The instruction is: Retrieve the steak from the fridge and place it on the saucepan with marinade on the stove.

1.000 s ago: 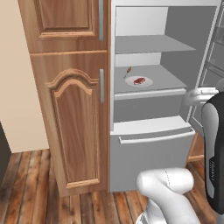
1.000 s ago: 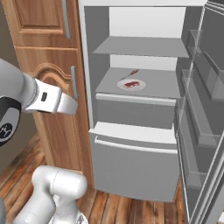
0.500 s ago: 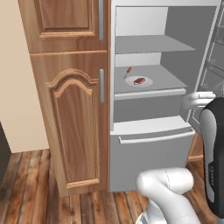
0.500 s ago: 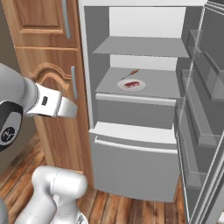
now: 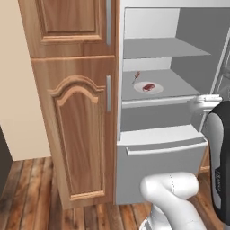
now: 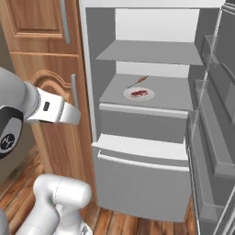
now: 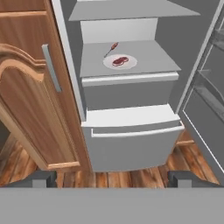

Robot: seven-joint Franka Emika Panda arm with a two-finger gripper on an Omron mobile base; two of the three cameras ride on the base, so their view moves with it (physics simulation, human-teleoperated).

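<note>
Tall wooden cabinet (image 5: 76, 103) with arched panel, plank floor (image 7: 131, 178), beige wall (image 5: 20, 90).

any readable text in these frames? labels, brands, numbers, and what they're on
None can be read.
Arm link, left base view: small dark marks down its black side, too small and blurred to read.
Arm joint, right base view: a round emblem and a small dark mark on the white link, neither legible.
Fridge, plate, steak, wooden cabinet: no lettering.

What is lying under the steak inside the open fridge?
The steak lies on a round white plate, which rests on a grey shelf of the fridge. A thin red-tipped stick lies behind the plate. The plate's middle is covered by the meat.
</note>
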